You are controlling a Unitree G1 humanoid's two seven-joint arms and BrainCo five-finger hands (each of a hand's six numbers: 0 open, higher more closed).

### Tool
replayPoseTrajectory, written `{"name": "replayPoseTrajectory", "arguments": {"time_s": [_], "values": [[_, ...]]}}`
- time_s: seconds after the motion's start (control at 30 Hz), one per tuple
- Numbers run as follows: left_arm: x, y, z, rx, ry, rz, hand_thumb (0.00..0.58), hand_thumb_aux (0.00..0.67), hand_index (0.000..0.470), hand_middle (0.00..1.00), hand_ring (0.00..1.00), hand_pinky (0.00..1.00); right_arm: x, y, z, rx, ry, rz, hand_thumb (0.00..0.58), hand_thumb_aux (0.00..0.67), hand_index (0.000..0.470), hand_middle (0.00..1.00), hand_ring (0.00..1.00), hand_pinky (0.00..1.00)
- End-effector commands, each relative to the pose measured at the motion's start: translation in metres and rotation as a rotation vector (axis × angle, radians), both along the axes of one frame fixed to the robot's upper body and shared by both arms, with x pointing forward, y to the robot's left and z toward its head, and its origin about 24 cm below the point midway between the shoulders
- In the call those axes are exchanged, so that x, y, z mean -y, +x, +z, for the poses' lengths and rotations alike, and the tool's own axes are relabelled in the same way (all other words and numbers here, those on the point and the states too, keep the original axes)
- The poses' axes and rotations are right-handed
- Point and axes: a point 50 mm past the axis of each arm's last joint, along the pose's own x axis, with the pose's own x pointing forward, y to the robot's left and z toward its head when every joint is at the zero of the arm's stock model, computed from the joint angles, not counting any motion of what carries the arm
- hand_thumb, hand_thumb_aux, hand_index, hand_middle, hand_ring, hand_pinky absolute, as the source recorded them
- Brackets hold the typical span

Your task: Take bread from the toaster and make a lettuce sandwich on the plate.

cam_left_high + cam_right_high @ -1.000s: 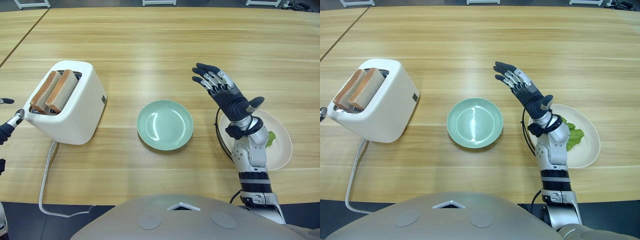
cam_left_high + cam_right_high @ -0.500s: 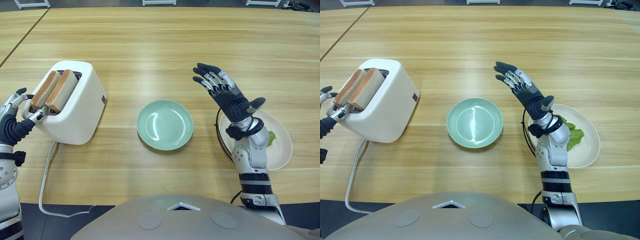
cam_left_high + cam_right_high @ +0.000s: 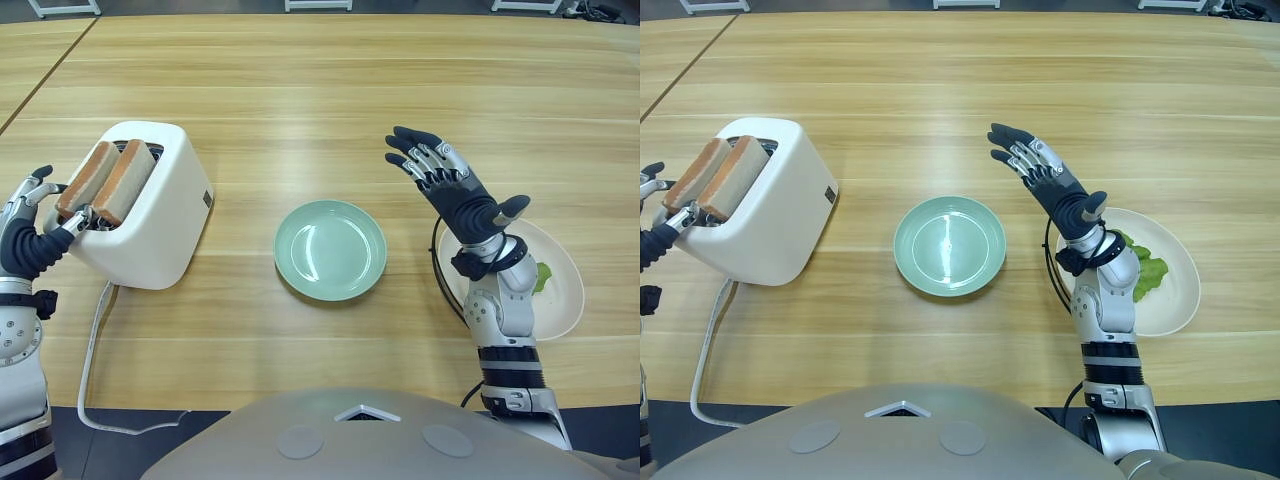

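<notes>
A white toaster (image 3: 160, 225) stands at the left of the wooden table with two slices of bread (image 3: 106, 181) sticking up from its slots. My left hand (image 3: 35, 225) is at the toaster's near left corner, fingers closed around the outer slice. A green plate (image 3: 330, 249) lies empty in the middle. My right hand (image 3: 445, 185) is raised to the right of the plate, fingers stretched out flat, nothing in it. Behind its wrist a cream dish (image 3: 1175, 290) holds a lettuce leaf (image 3: 1145, 270).
The toaster's white cord (image 3: 95, 350) trails off the near table edge at the left. A black cable (image 3: 437, 265) loops beside my right wrist. Bare wooden tabletop (image 3: 330, 90) stretches behind the plate.
My left hand has come up from the left edge to the toaster's near corner, gripping the outer slice. The right hand has stayed put.
</notes>
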Motion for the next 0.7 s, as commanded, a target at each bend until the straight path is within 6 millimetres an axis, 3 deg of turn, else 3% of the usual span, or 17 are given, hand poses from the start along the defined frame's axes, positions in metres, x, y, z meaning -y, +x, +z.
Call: {"name": "replayPoseTrajectory", "arguments": {"time_s": [0.03, 0.33, 0.6, 0.7], "values": [[-0.002, 0.002, 0.0, 0.004, 0.005, 0.0, 0.58, 0.67, 0.47, 0.0, 0.0, 0.0, -0.001, 0.0, 0.001, 0.003, -0.017, -0.003, 0.0, 0.0, 0.0, 0.0, 0.0, 0.0], [-0.001, 0.002, 0.015, 0.134, 0.049, -0.008, 0.58, 0.67, 0.47, 0.0, 0.0, 0.0, -0.002, 0.0, 0.0, 0.004, -0.022, -0.001, 0.0, 0.0, 0.0, 0.0, 0.0, 0.0], [0.011, -0.008, 0.094, 0.605, 0.189, -0.034, 0.58, 0.67, 0.47, 0.0, 0.0, 0.0, -0.002, 0.003, -0.001, 0.002, -0.024, -0.002, 0.0, 0.0, 0.0, 0.0, 0.0, 0.0], [0.026, -0.002, 0.111, 0.688, 0.186, -0.102, 0.58, 0.67, 0.47, 0.0, 0.0, 0.0, -0.003, 0.004, -0.001, 0.002, -0.024, 0.0, 0.0, 0.0, 0.0, 0.0, 0.0, 0.0]]}}
